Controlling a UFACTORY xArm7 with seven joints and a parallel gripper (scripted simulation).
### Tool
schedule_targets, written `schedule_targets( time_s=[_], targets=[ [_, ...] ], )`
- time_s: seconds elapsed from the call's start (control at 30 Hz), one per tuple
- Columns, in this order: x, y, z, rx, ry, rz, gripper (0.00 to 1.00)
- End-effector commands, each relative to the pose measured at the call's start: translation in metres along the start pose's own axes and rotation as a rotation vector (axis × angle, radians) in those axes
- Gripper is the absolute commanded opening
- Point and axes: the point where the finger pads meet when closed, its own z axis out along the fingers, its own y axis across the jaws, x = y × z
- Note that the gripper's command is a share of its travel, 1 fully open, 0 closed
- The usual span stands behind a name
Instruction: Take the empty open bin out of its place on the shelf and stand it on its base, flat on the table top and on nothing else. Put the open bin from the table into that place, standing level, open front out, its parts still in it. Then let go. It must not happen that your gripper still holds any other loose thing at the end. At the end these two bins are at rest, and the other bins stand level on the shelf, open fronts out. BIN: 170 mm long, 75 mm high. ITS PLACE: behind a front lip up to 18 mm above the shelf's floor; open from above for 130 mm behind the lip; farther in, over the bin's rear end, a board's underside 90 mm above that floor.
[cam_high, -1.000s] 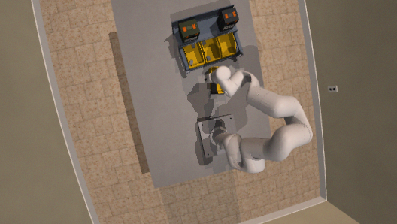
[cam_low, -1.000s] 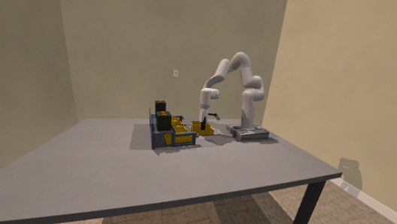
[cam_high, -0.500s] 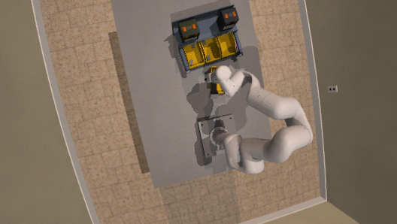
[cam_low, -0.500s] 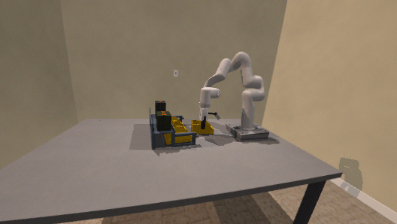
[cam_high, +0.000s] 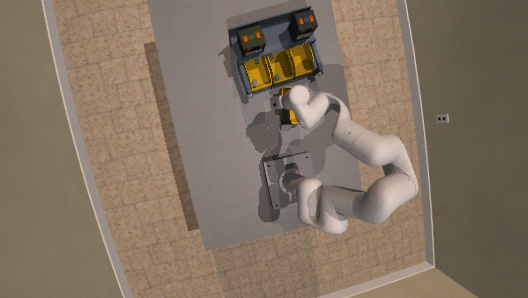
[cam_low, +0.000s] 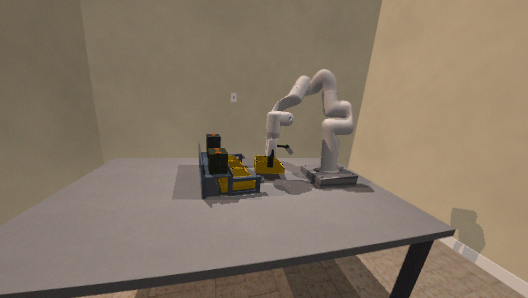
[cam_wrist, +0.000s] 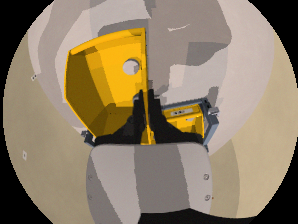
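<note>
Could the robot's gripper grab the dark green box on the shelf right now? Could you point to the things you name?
Probably not yet: the gripper (cam_low: 270, 164) (cam_wrist: 147, 97) is shut on the side of a yellow bin (cam_high: 286, 92) (cam_low: 262, 164) (cam_wrist: 107, 80). Nothing covers the dark green box (cam_high: 251, 41) (cam_low: 218, 162), though.

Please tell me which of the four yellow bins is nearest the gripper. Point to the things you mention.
The one standing apart from the shelf (cam_high: 275, 39) (cam_low: 258, 184) (cam_wrist: 213, 127): its side wall is pinched between the fingers of the gripper (cam_low: 270, 165) (cam_wrist: 147, 97), whereas the other three are in the shelf.
</note>
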Motion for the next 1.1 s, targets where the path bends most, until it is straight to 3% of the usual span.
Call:
schedule_targets(
  time_s=[0.0, 0.53, 1.07],
  targets=[
    [0.001, 0.0, -0.016, -0.002, -0.004, -0.001, 0.0],
    [0.001, 0.0, -0.049, -0.002, -0.004, -0.001, 0.0],
    [0.001, 0.0, -0.052, -0.002, -0.004, -0.001, 0.0]
  ],
)
